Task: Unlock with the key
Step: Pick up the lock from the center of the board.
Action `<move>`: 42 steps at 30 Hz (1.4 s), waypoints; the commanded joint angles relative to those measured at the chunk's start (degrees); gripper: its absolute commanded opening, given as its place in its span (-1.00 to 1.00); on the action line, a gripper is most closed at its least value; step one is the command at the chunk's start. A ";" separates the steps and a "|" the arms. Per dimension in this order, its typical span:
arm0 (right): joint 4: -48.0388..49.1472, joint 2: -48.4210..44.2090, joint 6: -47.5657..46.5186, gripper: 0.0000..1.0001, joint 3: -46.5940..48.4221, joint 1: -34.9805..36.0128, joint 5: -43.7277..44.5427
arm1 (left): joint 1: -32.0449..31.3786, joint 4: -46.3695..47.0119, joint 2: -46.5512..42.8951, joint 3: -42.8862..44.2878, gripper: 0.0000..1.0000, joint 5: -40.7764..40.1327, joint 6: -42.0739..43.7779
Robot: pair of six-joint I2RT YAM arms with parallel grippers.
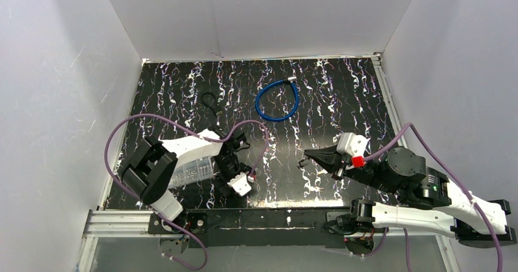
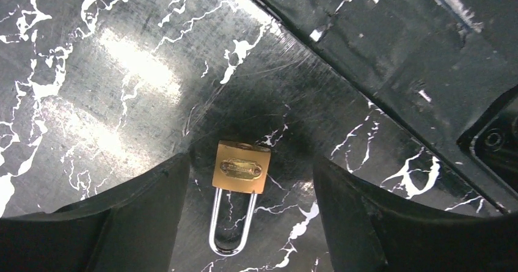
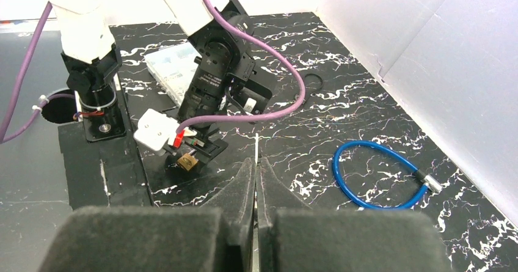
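Observation:
A brass padlock with a long steel shackle lies flat on the black marbled table near its front edge. My left gripper hangs over it, open, its fingers standing on either side of the lock body with a gap on both sides. From the right wrist the padlock shows under the left gripper. My right gripper is shut on the key, whose thin silver blade sticks out past the fingertips. It hovers to the right of the lock, pointing left.
A blue cable loop lies at the back centre. A small black ring sits behind the left arm. A clear plastic box is under the left arm. A black rail runs along the near edge. White walls enclose the table.

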 commanded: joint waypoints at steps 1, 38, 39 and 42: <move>1.38 -0.83 0.96 -0.97 0.57 -0.12 1.02 | -0.72 2.60 0.90 -0.69 0.39 -1.31 0.77; 7.89 -3.46 4.34 -0.97 -5.06 -0.29 0.87 | -1.57 28.50 -37.07 6.55 -1.00 1.62 -20.57; 8.34 -3.36 4.21 -0.97 -5.01 -0.30 0.51 | -1.67 28.98 -38.80 7.70 -1.00 2.11 -20.95; 10.02 -2.49 3.87 -0.97 -4.49 -0.30 -1.40 | -1.80 31.41 -43.52 8.78 -1.00 2.98 -22.05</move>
